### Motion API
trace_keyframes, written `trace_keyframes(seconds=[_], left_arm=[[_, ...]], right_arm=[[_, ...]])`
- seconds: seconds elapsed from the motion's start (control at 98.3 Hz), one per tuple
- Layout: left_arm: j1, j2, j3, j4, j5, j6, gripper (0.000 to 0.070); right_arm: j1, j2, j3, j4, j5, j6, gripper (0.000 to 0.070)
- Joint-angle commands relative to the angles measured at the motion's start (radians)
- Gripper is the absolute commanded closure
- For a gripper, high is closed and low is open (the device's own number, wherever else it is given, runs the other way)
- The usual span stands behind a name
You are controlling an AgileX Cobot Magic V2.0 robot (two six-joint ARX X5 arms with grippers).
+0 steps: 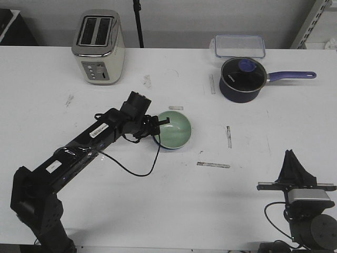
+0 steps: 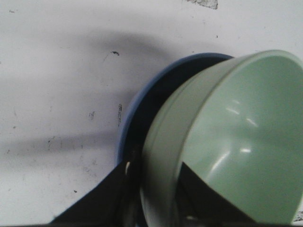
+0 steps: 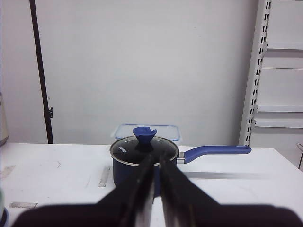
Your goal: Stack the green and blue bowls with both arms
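Right now my left gripper (image 1: 159,125) is clamped on the near rim of the green bowl (image 1: 174,129), one finger inside the wall and one outside, as my left wrist view shows. The green bowl sits tilted inside the blue bowl (image 2: 137,111), near the middle of the white table (image 1: 253,174); from the front only a thin blue edge shows beneath it.

What worries me is the tilt. If I let go while the green bowl leans like this, I judge it could slide and settle crooked, or rock the blue bowl underneath. My outer finger is wedged in the dark gap between the two rims, so pulling away carelessly could drag the blue bowl along or lift the green one back out.

My right gripper (image 3: 154,189) is parked at the near right corner, well apart from the bowls, its fingers pressed nearly together around nothing, pointing toward the navy saucepan (image 1: 241,79).

The green bowl is pale mint, smooth and glossy, with soft highlights on its inner wall. The blue bowl is plain medium blue, mostly hidden.
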Motion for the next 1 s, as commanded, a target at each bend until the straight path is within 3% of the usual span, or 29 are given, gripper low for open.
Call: trace_keyframes(seconds=[0.0,0.142,0.681,0.885,0.986], left_arm=[[-0.006,0.016,0.023,0.003,0.004,-0.003,0.0569],[-0.006,0.016,0.023,0.003,0.007,-0.002,0.0482],[-0.002,-0.112,0.024,0.01,0.003,0.019,0.0485],[0.005,-0.175,0.023,0.011,-0.047,0.123,0.0518],[0.021,-0.207,0.012,0.019,-0.097,0.186,0.0665]], right_arm=[[0.001,-0.001,0.003,0.013,0.0,0.013,0.0684],[0.001,-0.001,0.003,0.013,0.0,0.013,0.0684],[0.001,-0.001,0.003,0.013,0.0,0.013,0.0684],[0.001,-0.001,0.003,0.013,0.0,0.013,0.0684],[0.001,-0.001,0.003,0.013,0.0,0.013,0.0684]])
